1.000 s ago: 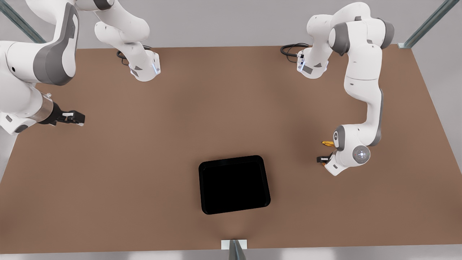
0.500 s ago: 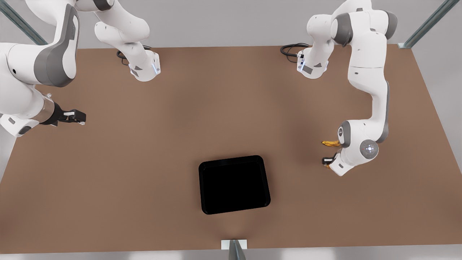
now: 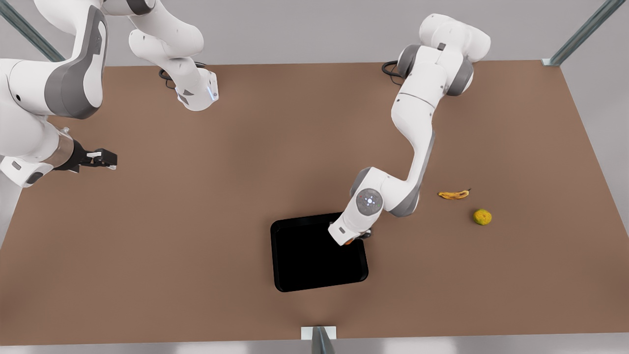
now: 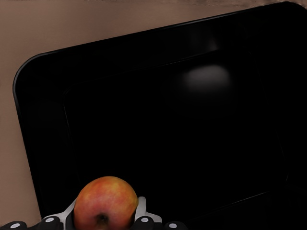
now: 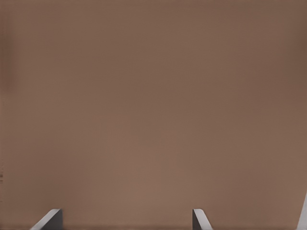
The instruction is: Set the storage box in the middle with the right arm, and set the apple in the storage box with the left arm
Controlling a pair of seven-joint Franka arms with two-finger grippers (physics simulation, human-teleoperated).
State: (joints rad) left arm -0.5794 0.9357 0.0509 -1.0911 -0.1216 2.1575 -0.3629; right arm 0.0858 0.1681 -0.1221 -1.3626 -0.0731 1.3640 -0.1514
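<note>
Red-orange round apple [image 4: 106, 202] clamped in left gripper [image 3: 355, 239], poised over glossy black storage box [image 3: 300, 268] corner for drop. Right gripper [image 3: 100, 159] waits over brown table [image 3: 196, 221], fingers [image 5: 49, 220] spread, empty.

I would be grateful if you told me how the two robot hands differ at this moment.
The left hand is shut on the apple; the right hand is open and holds nothing. The left hand hangs over the storage box; the right hand waits over bare table at the front view's left. Both are black and two-fingered.
</note>
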